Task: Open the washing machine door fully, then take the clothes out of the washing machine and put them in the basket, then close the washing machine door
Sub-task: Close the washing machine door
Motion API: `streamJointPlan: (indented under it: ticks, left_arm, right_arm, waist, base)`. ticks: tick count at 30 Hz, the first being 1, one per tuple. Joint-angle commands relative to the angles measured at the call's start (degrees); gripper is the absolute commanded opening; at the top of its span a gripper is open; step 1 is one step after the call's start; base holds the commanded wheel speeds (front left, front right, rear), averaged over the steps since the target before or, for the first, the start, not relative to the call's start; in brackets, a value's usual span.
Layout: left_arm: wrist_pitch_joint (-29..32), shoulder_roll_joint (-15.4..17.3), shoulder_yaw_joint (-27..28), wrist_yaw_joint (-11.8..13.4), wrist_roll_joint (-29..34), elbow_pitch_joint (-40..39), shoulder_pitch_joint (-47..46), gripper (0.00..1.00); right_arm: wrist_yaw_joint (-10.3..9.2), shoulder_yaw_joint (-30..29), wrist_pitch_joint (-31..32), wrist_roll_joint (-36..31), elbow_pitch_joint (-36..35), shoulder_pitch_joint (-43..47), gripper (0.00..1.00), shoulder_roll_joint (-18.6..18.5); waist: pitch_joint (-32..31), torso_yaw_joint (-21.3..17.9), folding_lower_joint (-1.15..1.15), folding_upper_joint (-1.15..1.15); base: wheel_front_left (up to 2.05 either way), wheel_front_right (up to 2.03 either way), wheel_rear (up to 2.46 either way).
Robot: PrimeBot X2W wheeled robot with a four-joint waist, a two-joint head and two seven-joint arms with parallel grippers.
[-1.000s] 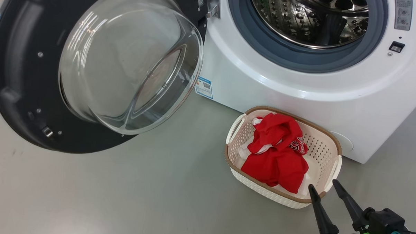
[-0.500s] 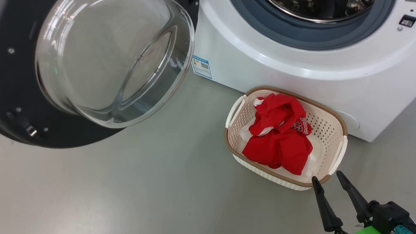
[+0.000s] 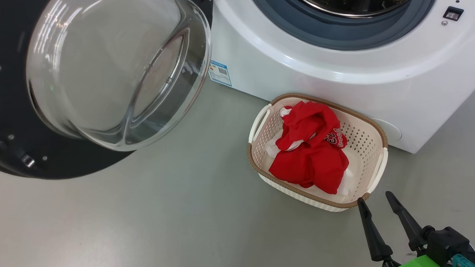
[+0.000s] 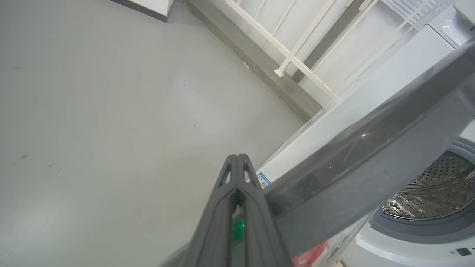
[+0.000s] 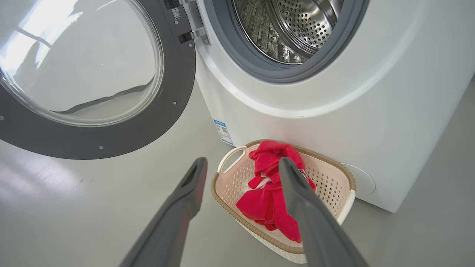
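Since a second ago the head camera has dipped, sliding the whole scene up and left; nothing on the floor point(image 3: 179, 218) has itself shifted. The washer point(image 3: 302, 84) stands with its door point(image 3: 9, 113) swung wide open on its left side. The basket point(image 3: 298, 193) sits on the floor just beside the washer's front, with the red and white clothes point(image 3: 311, 160) heaped inside. The right claw point(image 3: 374, 196) hangs spread wide and empty near the basket's near right corner. The left claw point(image 4: 237, 157) is pressed closed on nothing, just beside the door's outer edge; whether it touches, I cannot tell.
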Motion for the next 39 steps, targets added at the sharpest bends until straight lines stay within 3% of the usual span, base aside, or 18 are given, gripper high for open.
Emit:
streamJointPlan:
  ticks: [1,24,39]
  left_arm:
    - [1.4,3.1,0.3,-0.4,-1.3,-3.3,0.2,0.0]
    - [4.0,9.2,-8.2,-0.4,-8.3,-24.7,8.1,0.0]
    - [2.7,9.4,-14.2,-0.4,-7.3,-40.0,10.4,0.0]
  right_arm:
    - [0.37,1.2,-0.4,-0.6,-1.4,-1.1,1.0,0.0]
    - [0.37,1.1,-0.4,0.1,-1.0,0.8,1.0,2.7]
    - [0.37,1.0,-0.4,0.5,-1.2,1.9,1.0,3.9]
  waist:
    - [-0.5,-0.1,0.0,0.0]
    - [-6.3,-1.2,0.0,0.0]
    - [-7.9,-5.4,0.0,0.0]
  base:
    - [0.0,0.0,0.0]
    - [0.0,0.0,0.0]
    - [0.0,0.0,0.0]
